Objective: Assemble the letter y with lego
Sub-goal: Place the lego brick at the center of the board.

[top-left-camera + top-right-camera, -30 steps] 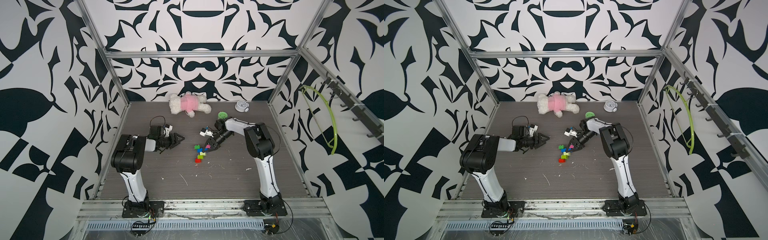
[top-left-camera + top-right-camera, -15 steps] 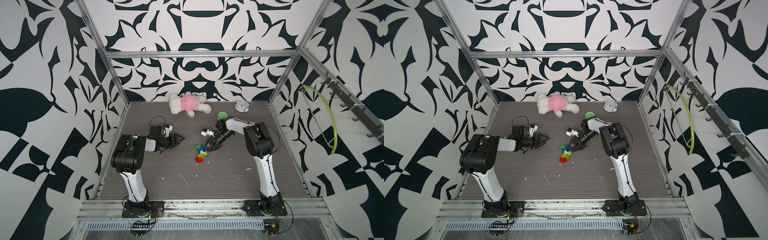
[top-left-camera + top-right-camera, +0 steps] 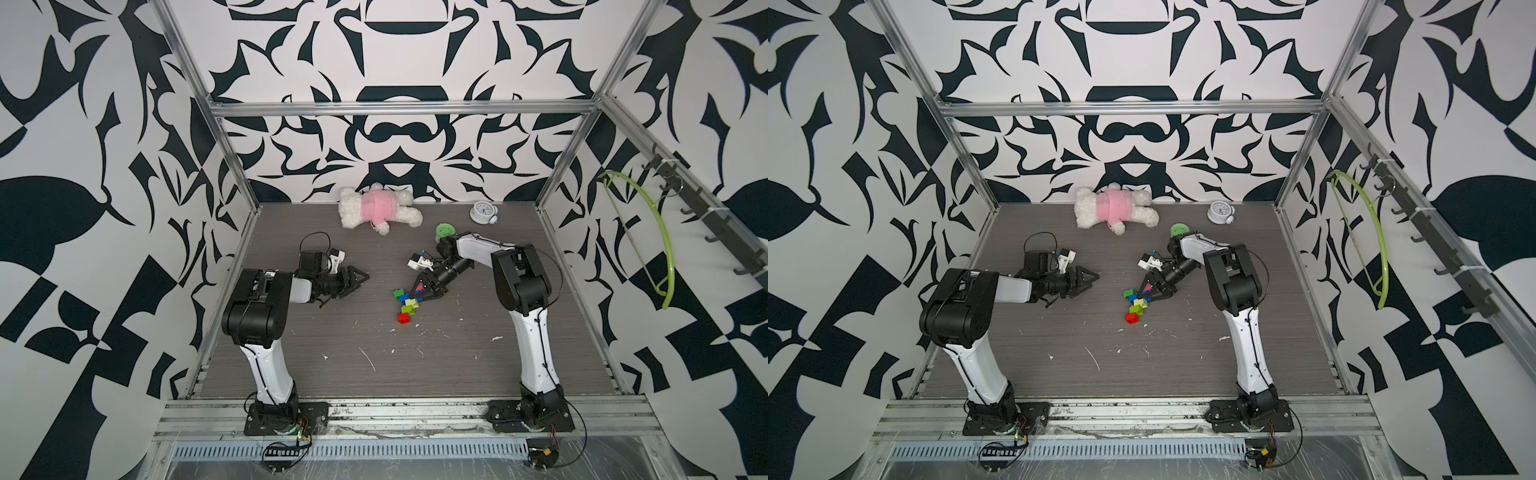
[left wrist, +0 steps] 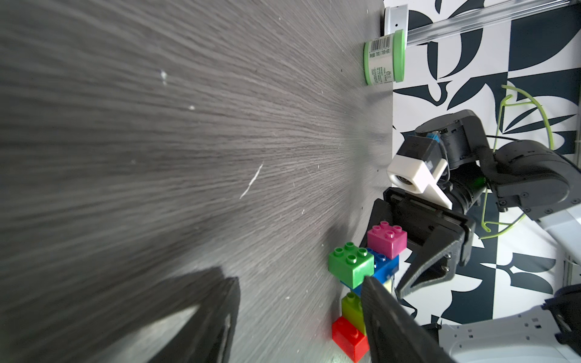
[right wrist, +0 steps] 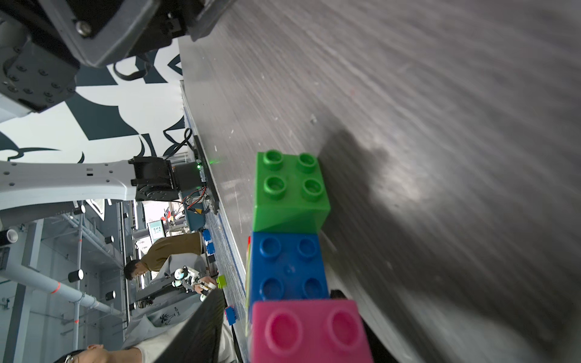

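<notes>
The dark grey table, a streaky wood grain flecked with white scuffs, carries everything, and a fluffy white plush bear in a pink top lies at its back edge. The left gripper hangs low over bare table, well apart from the letter y. Its two matt black, wedge-shaped fingers are spread, with mostly wood grain between them in the left wrist view. The right gripper reaches at the bricks from the far side with its jaws apart. The pink brick sits between them, with a clear gap to one finger in the right wrist view. The other finger lies close behind the brick, and whether it touches I cannot tell. The letter y lies flat on the table near the middle, studs pointing sideways toward the right gripper, arms at that end and stem running toward the front edge. Its pieces are glossy hard plastic with round hollow studs. The longer blue bar crosses the fork, and the green brick and the pink one sit at its two ends with four bare blue studs between them. Below it come square stem pieces — a pale yellow-green brick, a lime brick and a red brick at the foot.
</notes>
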